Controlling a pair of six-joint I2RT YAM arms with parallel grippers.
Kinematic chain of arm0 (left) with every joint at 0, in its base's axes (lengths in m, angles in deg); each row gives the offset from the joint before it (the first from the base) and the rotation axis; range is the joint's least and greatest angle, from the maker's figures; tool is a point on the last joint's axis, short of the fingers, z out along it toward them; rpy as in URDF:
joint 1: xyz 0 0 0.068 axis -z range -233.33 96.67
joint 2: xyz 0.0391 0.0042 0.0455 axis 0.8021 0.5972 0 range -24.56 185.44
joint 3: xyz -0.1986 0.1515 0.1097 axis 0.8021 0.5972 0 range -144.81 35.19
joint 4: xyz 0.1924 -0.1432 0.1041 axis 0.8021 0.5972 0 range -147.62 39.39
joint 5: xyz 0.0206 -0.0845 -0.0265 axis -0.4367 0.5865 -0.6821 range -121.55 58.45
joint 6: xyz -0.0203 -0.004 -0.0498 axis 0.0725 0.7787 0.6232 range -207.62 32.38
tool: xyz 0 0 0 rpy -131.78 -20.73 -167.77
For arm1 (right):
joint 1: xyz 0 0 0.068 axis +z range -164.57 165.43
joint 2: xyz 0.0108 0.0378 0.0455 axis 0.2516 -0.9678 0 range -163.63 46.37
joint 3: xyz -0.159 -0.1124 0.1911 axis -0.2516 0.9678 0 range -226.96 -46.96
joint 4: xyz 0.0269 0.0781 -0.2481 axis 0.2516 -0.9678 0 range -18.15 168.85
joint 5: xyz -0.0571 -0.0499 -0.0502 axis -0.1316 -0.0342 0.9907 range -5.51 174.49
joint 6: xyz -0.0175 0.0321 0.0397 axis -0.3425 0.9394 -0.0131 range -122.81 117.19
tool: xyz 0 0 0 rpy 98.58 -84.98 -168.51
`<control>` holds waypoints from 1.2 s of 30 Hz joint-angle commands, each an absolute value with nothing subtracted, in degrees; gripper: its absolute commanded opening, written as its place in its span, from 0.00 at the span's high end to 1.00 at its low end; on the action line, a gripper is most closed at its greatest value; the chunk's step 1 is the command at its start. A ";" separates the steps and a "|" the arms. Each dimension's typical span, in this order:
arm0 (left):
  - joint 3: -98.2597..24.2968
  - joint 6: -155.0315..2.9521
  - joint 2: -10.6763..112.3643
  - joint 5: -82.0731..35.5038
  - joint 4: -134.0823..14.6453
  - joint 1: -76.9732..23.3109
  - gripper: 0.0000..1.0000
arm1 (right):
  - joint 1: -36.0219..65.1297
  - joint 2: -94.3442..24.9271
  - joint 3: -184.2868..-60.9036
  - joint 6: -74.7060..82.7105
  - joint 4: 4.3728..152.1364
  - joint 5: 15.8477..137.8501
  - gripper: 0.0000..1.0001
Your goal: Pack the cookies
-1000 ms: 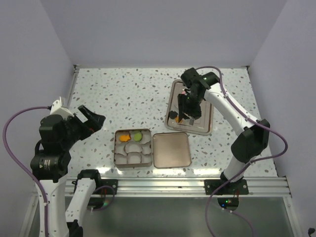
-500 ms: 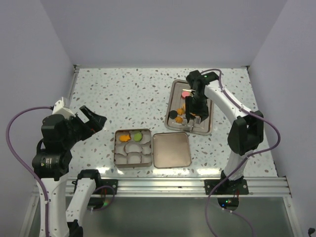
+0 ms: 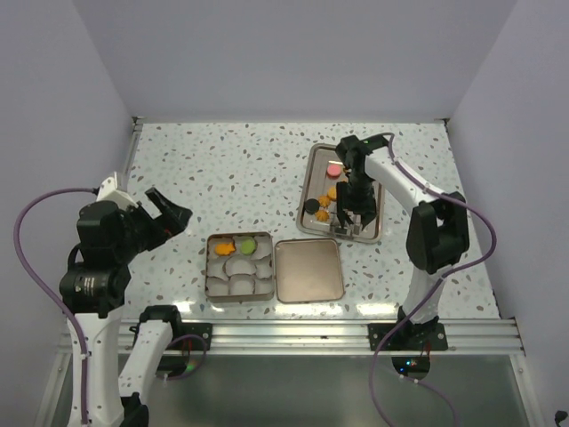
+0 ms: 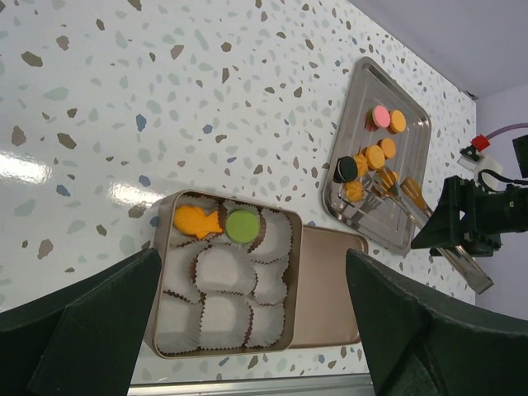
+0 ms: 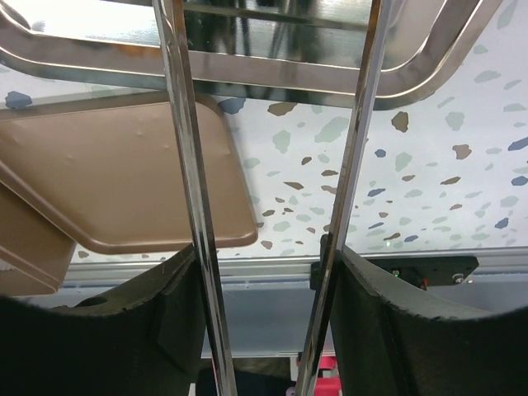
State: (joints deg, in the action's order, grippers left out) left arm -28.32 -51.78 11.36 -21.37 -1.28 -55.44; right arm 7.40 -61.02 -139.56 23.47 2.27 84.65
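Clamped on a pair of metal tongs [image 5: 186, 165], my right gripper [image 3: 352, 206] hangs over the steel tray [image 4: 412, 140]. The blades reach down among the cookies [image 4: 375, 157] at the tray's near end. I cannot tell whether a cookie is pinched between them.

The speckled table [image 3: 231, 169] carries everything. Left of the tray's near corner sits the brown box [image 3: 208, 267], and its lid [image 3: 308, 269] lies flat against the box's right side, just in front of the tray. Well to the left of the tray, my left gripper [image 3: 167, 213] hovers above the table with its jaws spread wide, holding nothing.

White paper cups [image 4: 219, 268] line the box. Two cups on the side towards the tray's far end hold a fish-shaped orange cookie [image 4: 196, 221] and a green cookie [image 4: 242, 223]. On the tray, orange rounds cluster with a pink cookie [image 4: 380, 116] at the far end and a black cookie [image 4: 345, 168] by the left rim.
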 commanded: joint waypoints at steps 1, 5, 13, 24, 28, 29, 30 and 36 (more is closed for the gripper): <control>-29.32 -53.78 12.26 -21.70 -3.74 -55.26 0.00 | 6.96 -61.82 -139.68 23.73 3.97 82.56 0.44; -29.76 -54.04 12.53 -21.61 -3.74 -55.09 0.00 | 6.96 -62.35 -140.47 24.08 4.14 81.68 0.51; -30.55 -54.22 12.53 -21.97 -3.21 -54.74 0.00 | 6.61 -61.65 -140.56 24.26 3.88 80.71 0.61; -31.52 -54.22 11.83 -22.14 -2.16 -54.74 0.00 | 6.87 -56.82 -148.38 23.47 -2.10 81.51 0.63; -31.70 -54.13 11.74 -22.32 -2.07 -54.74 0.00 | 9.68 -53.39 -149.52 24.08 -3.15 80.80 0.63; -31.61 -54.05 11.74 -22.32 -2.15 -54.74 0.00 | 11.95 -53.04 -149.96 24.34 -3.94 80.71 0.63; -31.61 -53.96 11.74 -22.32 -2.16 -54.74 0.00 | 13.19 -52.68 -150.14 25.30 -4.29 80.54 0.63; -31.17 -53.43 11.21 -22.23 -2.24 -54.74 0.00 | 23.91 -50.14 -151.46 31.89 -2.45 74.31 0.63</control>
